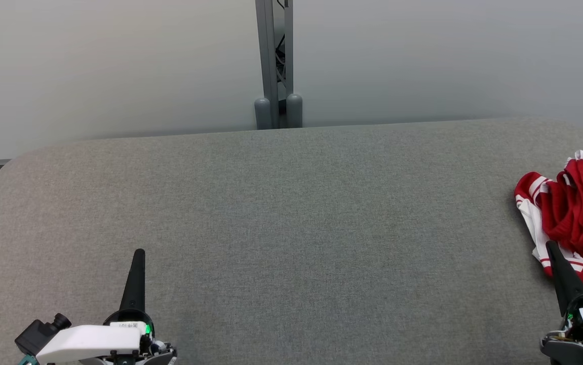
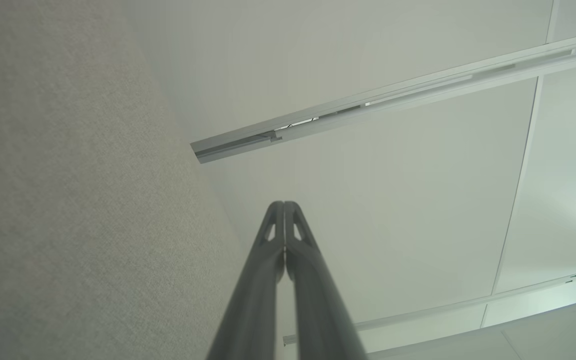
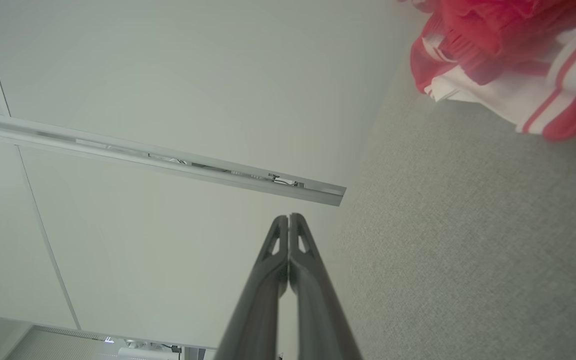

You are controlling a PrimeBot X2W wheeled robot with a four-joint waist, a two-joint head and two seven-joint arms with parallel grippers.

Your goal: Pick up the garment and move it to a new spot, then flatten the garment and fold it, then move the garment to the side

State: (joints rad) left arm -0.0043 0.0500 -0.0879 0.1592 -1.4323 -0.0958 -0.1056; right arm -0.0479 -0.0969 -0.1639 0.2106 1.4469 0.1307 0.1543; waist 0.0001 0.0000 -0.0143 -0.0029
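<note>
red-and-white crumpled cloth garment (image 1: 577, 223) at rt edge of grey fabric table (image 1: 291, 228) — left gripper (image 1: 139, 252) & right gripper (image 1: 550, 244) both pinched together, empty.

1 garment (image 1: 580, 213), 1 table (image 1: 291, 213) — 2 end effectors (image 1: 139, 252) (image 1: 550, 244).

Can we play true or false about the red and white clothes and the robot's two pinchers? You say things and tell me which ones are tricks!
1. The garment is red and white and lies on the grey table. True.
2. The garment is folded neatly in the middle of the table. False: it is a crumpled heap at the table's right end.
3. The left gripper and the right gripper are both shut. True.
4. The left gripper is holding the garment. False: it holds nothing and sits far off at the left side.
5. The right gripper is the one nearer the garment. True.
</note>
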